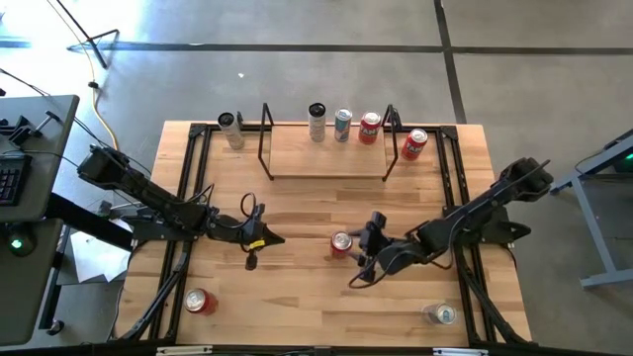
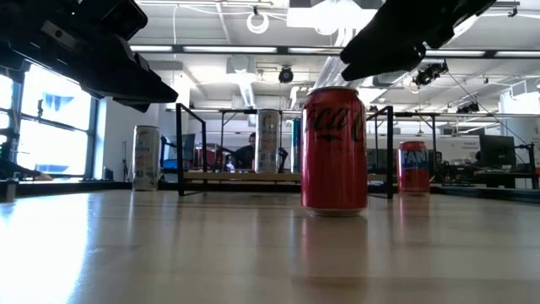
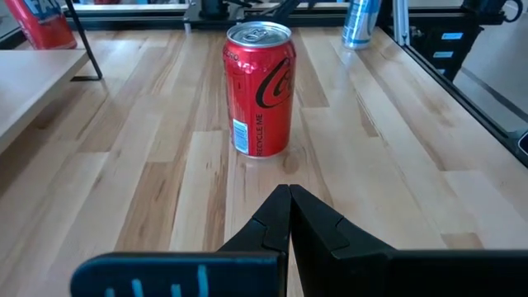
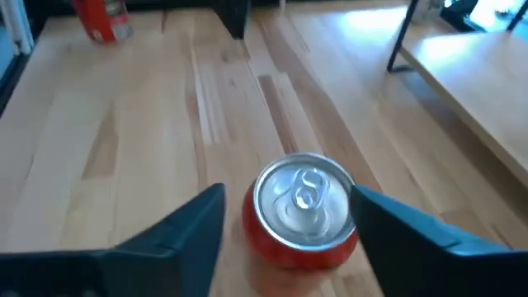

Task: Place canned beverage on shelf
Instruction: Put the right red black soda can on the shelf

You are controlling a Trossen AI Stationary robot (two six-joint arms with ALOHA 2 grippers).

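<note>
The right tool (image 4: 285, 219) is hovering over the red cola can (image 1: 341, 243), its two fingers spread open with one on each side of the lid — released, not yet gripping anything. The can is standing upright on the worktop (image 1: 297, 297), long axis vertical, out in the open middle and well short of the shelf (image 1: 326, 156). That is the relation to watch: the can is sitting right between the right tool's fingers, while the shelf is lying beyond it toward the far edge of the worktop. The left tool (image 3: 289, 216) is pointing at the same can from the other side, clenched shut and empty, clearly farther off. From above, the right arm is leaving the can's near flank in view — whether a finger is touching the can's wall, I cannot tell. The low view is cutting off both tools.
</note>
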